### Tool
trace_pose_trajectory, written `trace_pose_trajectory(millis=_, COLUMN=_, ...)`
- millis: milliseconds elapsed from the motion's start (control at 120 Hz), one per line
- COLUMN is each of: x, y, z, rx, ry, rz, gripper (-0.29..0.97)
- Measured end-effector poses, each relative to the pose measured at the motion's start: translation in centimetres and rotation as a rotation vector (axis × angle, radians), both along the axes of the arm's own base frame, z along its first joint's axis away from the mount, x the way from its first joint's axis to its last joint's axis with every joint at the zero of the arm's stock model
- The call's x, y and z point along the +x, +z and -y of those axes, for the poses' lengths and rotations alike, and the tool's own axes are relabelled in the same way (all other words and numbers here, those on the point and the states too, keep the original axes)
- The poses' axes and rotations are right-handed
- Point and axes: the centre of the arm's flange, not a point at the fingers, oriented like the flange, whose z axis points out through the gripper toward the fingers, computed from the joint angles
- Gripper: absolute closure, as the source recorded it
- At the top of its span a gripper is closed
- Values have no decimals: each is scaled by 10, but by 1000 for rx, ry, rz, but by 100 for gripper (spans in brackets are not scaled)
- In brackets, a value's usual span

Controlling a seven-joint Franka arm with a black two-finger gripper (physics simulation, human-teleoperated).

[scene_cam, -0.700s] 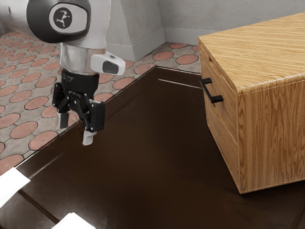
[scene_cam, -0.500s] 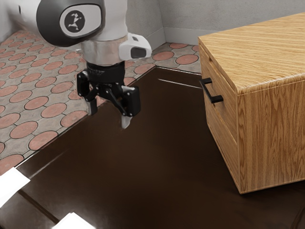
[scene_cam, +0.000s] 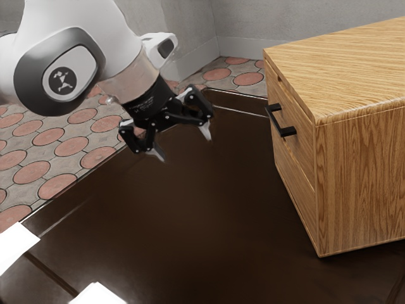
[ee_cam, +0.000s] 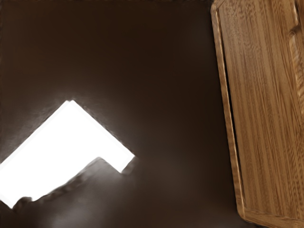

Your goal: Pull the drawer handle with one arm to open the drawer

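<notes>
Two fingers stand spread wide on my claw (scene_cam: pixel 181 142) in the exterior view, pinching nothing. My hand is tilted toward the exterior view's right above the dark table (scene_cam: pixel 190 234). The black drawer handle (scene_cam: pixel 280 120) sits well apart from me, on the upper front of the wooden cabinet (scene_cam: pixel 354 145) at the exterior view's right. The drawer front (scene_cam: pixel 304 130) looks flush with the cabinet. Tiled floor (scene_cam: pixel 44 145) lies beyond the table's edge.

In the wrist view, the cabinet's wood (ee_cam: pixel 266 109) stands on the table (ee_cam: pixel 142 57), and a bright white patch (ee_cam: pixel 61 147) lies on the dark surface well apart from it.
</notes>
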Motion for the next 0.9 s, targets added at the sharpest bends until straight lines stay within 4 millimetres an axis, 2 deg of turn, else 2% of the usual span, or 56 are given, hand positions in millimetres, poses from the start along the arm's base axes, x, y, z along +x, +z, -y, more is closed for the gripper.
trace_pose_trajectory(millis=92, x=3, y=9, z=-23, rx=-105, ry=90, rz=93, gripper=0)
trace_pose_trajectory(millis=233, x=13, y=19, z=-35, rx=-243, ry=165, rz=198, gripper=0)
trace_pose_trajectory(millis=425, x=48, y=-2, z=-35, rx=-327, ry=212, rz=222, gripper=0)
trace_pose_trajectory(millis=617, x=73, y=-24, z=-15, rx=-351, ry=188, rz=207, gripper=0)
trace_pose_trajectory(millis=800, x=98, y=-37, z=-14, rx=-370, ry=183, rz=205, gripper=0)
trace_pose_trajectory(millis=900, x=110, y=-52, z=-14, rx=-372, ry=181, rz=187, gripper=0)
